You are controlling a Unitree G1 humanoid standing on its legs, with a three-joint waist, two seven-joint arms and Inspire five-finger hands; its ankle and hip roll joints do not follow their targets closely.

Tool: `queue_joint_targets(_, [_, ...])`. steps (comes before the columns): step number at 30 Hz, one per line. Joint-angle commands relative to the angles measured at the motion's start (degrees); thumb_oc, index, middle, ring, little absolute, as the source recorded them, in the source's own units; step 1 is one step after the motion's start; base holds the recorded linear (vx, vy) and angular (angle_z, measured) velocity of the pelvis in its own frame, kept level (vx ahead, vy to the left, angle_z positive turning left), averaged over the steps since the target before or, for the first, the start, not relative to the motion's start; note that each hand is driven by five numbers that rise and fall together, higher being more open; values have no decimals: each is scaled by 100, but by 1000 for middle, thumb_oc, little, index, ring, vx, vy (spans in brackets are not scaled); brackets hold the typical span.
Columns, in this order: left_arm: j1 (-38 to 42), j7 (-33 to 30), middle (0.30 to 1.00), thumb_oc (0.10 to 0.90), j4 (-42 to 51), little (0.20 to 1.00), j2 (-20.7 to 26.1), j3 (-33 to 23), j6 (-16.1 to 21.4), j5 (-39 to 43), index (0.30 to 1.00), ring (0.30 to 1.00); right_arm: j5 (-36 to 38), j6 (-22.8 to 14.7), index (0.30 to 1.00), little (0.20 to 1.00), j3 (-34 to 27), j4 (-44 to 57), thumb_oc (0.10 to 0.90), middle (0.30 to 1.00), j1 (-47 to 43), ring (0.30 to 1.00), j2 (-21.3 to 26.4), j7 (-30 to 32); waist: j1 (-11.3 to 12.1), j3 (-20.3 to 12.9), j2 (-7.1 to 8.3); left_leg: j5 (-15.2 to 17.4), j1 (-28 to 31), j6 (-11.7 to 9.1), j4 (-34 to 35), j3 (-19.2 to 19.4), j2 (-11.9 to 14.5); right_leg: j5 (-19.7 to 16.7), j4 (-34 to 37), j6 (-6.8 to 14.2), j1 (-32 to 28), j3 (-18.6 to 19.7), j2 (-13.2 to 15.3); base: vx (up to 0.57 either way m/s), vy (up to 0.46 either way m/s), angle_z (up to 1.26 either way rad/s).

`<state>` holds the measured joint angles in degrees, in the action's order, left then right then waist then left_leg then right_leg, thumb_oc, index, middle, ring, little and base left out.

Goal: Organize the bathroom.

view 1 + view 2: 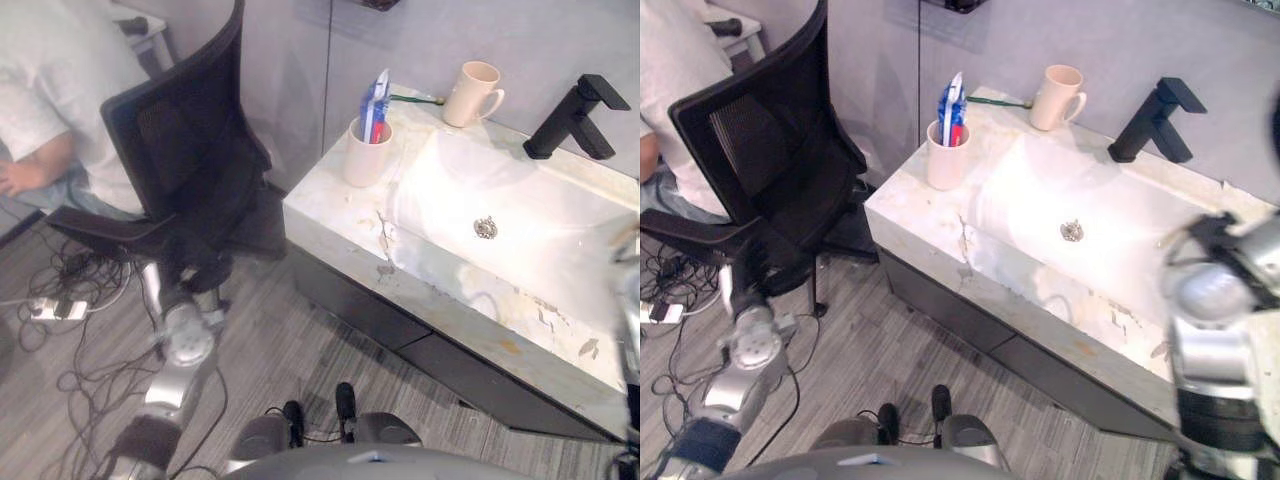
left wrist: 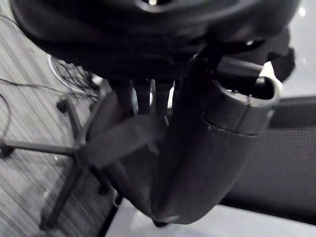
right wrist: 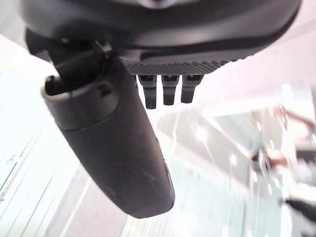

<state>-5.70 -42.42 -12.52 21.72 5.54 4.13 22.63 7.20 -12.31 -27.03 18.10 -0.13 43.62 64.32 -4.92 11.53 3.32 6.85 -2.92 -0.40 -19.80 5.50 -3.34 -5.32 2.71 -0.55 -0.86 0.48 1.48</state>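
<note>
On the counter (image 1: 330, 215) stand two cups: a white cup (image 1: 366, 153) holding one toothpaste tube (image 1: 377, 105), and a cream mug (image 1: 473, 94). One toothbrush (image 1: 415, 98), one black faucet (image 1: 574, 118), one sink drain (image 1: 485, 228), one office chair (image 1: 185, 160).

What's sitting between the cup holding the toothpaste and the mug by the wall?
In the left eye view, a green toothbrush lies on the counter between the cup and the mug, its far end reaching the mug. Otherwise that stretch is bare.
</note>
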Motion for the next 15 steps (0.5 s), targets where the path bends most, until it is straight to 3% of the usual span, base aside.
queue_joint_targets(1, [284, -325, 900, 800, -236, 900, 146, -357, 987, -87, 900, 900, -444, 64, 900, 900, -855, -153, 800, 900, 62, 900, 446, 902, -280, -438, 22, 529, 374, -104, -367, -94, -266, 566, -359, 523, 137, -391, -56, -260, 338, -47])
queue_joint_targets(2, [254, -528, 900, 800, -622, 900, 97, -552, 1129, 37, 900, 900, -348, -76, 900, 900, -1205, -397, 800, 900, 285, 900, 398, 1311, -473, -436, -93, 756, 809, -59, 564, -230, -305, 475, -469, 657, 432, -226, -66, -285, 348, -53])
queue_joint_targets(4, [338, -790, 900, 800, -1112, 900, 4, -673, 1305, 44, 900, 900, -195, -302, 900, 900, -1457, -807, 800, 900, 494, 900, 200, 1860, -661, -358, -140, 749, 1009, 43, 1265, -214, -263, 360, -656, 829, 861, -133, 46, -327, 343, -64])
queue_joint_targets(5, [343, -790, 900, 800, -1119, 900, 5, -670, 1309, 45, 900, 900, -191, -311, 900, 900, -1459, -815, 800, 900, 496, 900, 204, 1862, -656, -365, -139, 734, 1014, 44, 1292, -213, -268, 365, -667, 830, 875, -129, 49, -368, 338, -34])
queue_joint_targets(6, [403, -907, 900, 800, -1544, 900, -73, -783, 1410, 243, 900, 900, 16, -425, 900, 900, -1610, -1177, 800, 900, 679, 900, -31, 2039, -818, -290, -168, 619, 1004, 123, 1617, -185, -214, 214, -688, 936, 1114, -36, 113, -318, 293, -18])
queue_joint_targets(8, [438, -993, 900, 800, -1874, 900, -163, -905, 1543, 228, 900, 900, 28, -226, 900, 900, -1717, -1481, 800, 900, 854, 900, -219, 1917, -897, -248, -201, 490, 983, 146, 1845, -121, -176, 121, -643, 998, 1193, 1, 148, -355, 331, -26])
queue_joint_targets(10, [445, -1106, 900, 800, -2302, 900, -189, -1014, 1457, 311, 900, 900, 520, -253, 900, 900, -1645, -2153, 800, 900, 1057, 900, -485, 1638, -950, -158, -246, 199, 969, 163, 2323, 27, -111, -95, -461, 1141, 1277, -88, 282, -309, 281, -62])
queue_joint_targets(12, [385, -1091, 900, 800, -2595, 900, -176, -1165, 1199, 357, 900, 900, 91, 23, 900, 900, -1500, -2483, 800, 900, 1310, 900, -893, 1647, -931, -99, -255, 109, 1000, 128, 2472, 220, -32, -267, -269, 1252, 1259, -401, 479, -193, 165, -73])
queue_joint_targets(13, [318, -1065, 900, 800, -2715, 900, -184, -1257, 1128, 309, 900, 900, 136, -16, 900, 900, -1434, -2589, 800, 900, 1429, 900, -1052, 1549, -916, -79, -250, 83, 993, 111, 2479, 331, -6, -354, -251, 1276, 1256, -549, 568, -167, 113, -60])
queue_joint_targets(15, [177, -833, 900, 800, -3005, 900, -187, -1390, 945, 273, 900, 900, 445, -488, 900, 900, -1166, -3087, 800, 900, 1591, 900, -1516, 1061, -857, -52, -241, 22, 992, 98, 2480, 599, 89, -396, -405, 1305, 1234, -837, 700, -184, 75, -61])
